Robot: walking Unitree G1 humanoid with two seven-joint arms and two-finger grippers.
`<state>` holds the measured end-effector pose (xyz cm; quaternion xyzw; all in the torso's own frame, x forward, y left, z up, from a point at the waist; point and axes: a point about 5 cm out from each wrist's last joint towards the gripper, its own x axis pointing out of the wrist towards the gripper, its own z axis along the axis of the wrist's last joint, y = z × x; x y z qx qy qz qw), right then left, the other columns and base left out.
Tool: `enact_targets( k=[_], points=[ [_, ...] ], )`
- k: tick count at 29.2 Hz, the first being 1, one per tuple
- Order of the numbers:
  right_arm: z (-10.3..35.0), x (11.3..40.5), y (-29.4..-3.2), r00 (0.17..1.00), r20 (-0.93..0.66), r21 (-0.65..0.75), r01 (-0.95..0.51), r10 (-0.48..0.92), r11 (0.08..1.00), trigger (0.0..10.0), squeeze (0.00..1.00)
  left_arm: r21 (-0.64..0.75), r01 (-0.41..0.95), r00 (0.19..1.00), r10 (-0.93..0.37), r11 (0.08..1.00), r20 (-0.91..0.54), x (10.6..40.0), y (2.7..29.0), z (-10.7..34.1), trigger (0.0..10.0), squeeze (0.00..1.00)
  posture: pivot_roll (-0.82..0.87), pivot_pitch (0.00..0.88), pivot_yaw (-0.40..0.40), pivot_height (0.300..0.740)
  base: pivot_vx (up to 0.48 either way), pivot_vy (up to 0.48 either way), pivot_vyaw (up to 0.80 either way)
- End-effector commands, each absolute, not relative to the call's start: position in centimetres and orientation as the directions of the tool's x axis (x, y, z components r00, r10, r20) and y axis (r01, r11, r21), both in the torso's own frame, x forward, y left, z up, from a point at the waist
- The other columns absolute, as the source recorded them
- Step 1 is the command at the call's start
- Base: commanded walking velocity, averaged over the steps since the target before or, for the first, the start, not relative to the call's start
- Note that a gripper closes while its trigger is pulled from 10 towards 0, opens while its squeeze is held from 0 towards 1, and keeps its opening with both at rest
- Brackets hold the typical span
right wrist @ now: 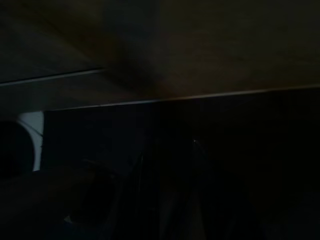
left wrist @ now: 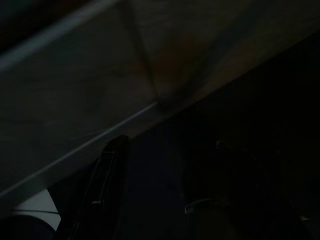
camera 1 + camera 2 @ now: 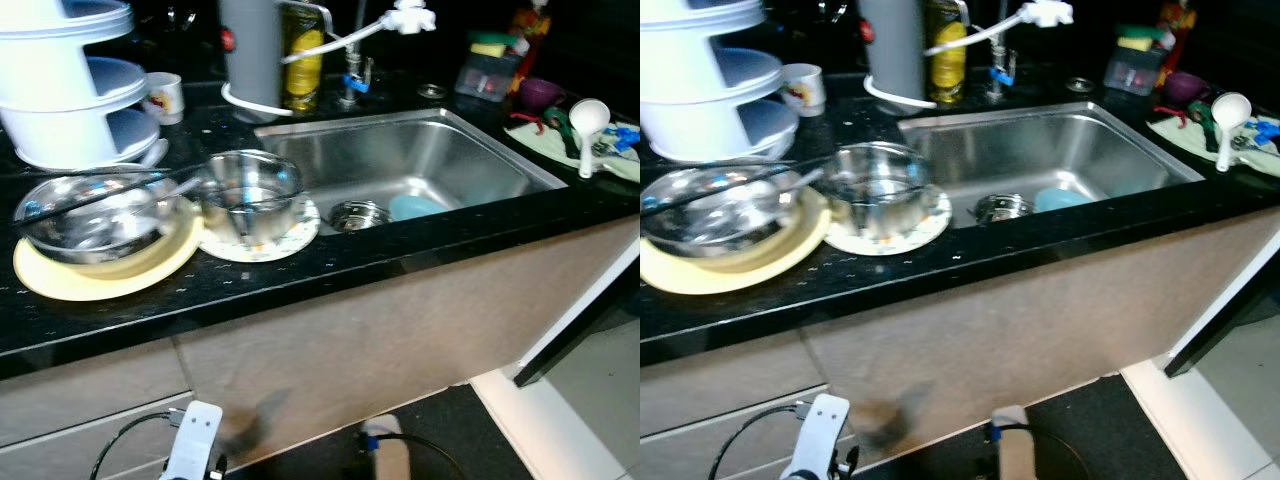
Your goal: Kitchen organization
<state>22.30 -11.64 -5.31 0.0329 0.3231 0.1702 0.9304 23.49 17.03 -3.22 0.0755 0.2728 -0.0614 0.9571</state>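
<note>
Left gripper (image 2: 165,200) hangs below the black counter (image 3: 300,275), fingers apart; right gripper's state cannot be told. Steel bowl (image 3: 250,195) on a patterned plate (image 3: 262,240) sits just beside the steel sink (image 3: 400,165).

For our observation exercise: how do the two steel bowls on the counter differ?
The left steel bowl is wider and shallower, sitting on a yellow plate. The right steel bowl is narrower and deeper, on a white patterned plate, nearer the sink. Both are shiny and upright.

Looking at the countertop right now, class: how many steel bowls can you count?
2. One steel bowl sits on the yellow plate at the left; the other steel bowl rests on the patterned plate beside the sink. None seem hidden.
</note>
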Motion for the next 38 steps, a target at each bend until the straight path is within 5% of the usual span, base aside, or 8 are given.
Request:
enact_targets(
  k=[1,3,10,31,38],
  points=[
    [-5.72,21.74,-12.21,0.724,-0.608,0.161,-0.289,0.326,0.944,10.0,0.00,0.093,0.180,0.832,-0.101,0.979,-0.546,22.77,16.98,-3.66,10.0,0.02,-0.02,0.145,-0.047,0.740,0.000,0.000,0.00],
    [-5.73,21.76,-12.23,0.725,-0.608,0.162,-0.287,0.325,0.944,10.0,0.00,0.110,0.181,0.831,-0.093,0.977,-0.548,22.82,17.07,-3.68,10.0,0.07,-0.02,0.145,-0.047,0.740,0.000,-0.476,0.00],
    [-5.74,21.75,-12.26,0.726,-0.606,0.164,-0.285,0.324,0.944,10.0,0.00,0.110,0.168,0.833,-0.081,0.980,-0.547,23.03,17.10,-3.66,10.0,0.05,-0.02,0.149,-0.047,0.740,0.000,-0.480,0.00],
    [-5.56,21.99,-12.27,0.736,-0.594,0.163,-0.285,0.325,0.944,10.0,0.00,0.135,0.203,0.831,-0.098,0.970,-0.548,23.63,16.86,-3.34,10.0,0.00,-0.02,0.153,-0.047,0.740,0.000,0.000,0.00],
    [-5.55,22.03,-12.36,0.737,-0.594,0.163,-0.282,0.323,0.945,10.0,0.00,0.147,0.196,0.831,-0.085,0.970,-0.550,23.63,16.98,-3.36,10.0,0.00,-0.03,0.157,-0.045,0.740,0.000,-0.480,0.00]
  ],
)
